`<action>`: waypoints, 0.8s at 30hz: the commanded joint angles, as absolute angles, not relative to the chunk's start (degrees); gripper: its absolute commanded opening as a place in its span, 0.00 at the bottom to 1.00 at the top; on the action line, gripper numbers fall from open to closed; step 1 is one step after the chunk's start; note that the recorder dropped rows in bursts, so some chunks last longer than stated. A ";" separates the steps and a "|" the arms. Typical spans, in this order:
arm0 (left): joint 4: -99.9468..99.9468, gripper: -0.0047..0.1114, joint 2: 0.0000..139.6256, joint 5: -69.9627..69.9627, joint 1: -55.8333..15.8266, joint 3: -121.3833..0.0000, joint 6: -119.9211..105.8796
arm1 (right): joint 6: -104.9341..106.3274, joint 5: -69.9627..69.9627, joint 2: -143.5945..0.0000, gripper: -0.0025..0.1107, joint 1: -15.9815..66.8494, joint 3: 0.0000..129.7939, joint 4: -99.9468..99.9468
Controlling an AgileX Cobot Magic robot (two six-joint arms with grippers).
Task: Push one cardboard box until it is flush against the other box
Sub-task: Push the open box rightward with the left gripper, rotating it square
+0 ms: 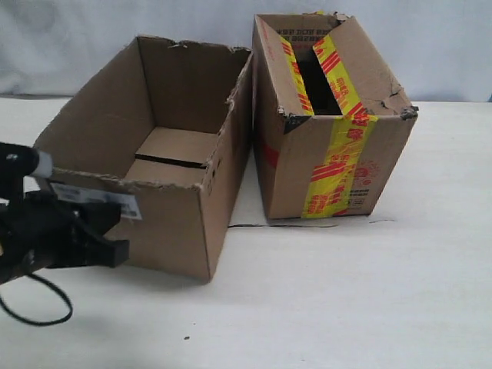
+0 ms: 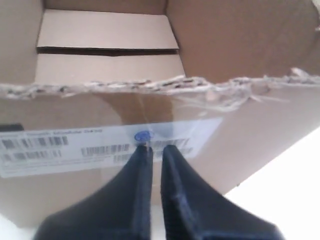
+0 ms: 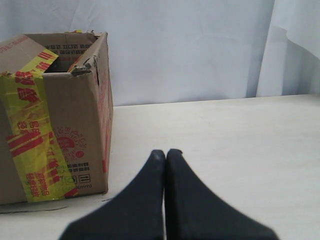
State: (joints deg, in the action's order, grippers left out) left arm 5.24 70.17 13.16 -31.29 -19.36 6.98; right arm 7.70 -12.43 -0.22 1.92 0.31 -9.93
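The plain open cardboard box [image 1: 223, 177] with a ragged rim stands on the left of the table. Its white barcode label [image 2: 60, 147] faces my left gripper [image 1: 111, 234]. That gripper [image 2: 156, 148] is shut, with only a thin slit between its black fingers, and its tips press on the label. The other box [image 1: 338, 165], banded in yellow tape with red print, stands to the right. The two boxes nearly meet at their far upper corners, and a narrow wedge of table shows between them at the front. My right gripper [image 3: 166, 152] is shut on nothing, well above the table in front of the taped box [image 3: 75, 125].
The white table [image 1: 346, 292] stretches in front of and to the right of both boxes. A black cable [image 1: 38, 311] loops under the left arm. A pale curtain [image 3: 200, 45] hangs behind the table.
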 commanded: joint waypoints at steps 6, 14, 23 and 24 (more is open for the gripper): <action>2.11 0.04 87.58 17.45 -31.43 -33.10 6.11 | 7.64 -12.26 0.00 0.02 1.50 0.00 -10.08; 1.95 0.04 94.47 15.24 -31.43 -41.09 6.11 | 7.64 -12.26 0.00 0.02 1.50 0.00 -10.08; 1.10 0.04 94.54 13.03 -32.20 -42.04 5.40 | 7.64 -12.26 0.00 0.02 1.50 0.00 -10.08; -0.83 0.04 93.88 12.26 -32.75 -41.92 5.40 | 7.64 -12.26 0.00 0.02 1.50 0.00 -10.08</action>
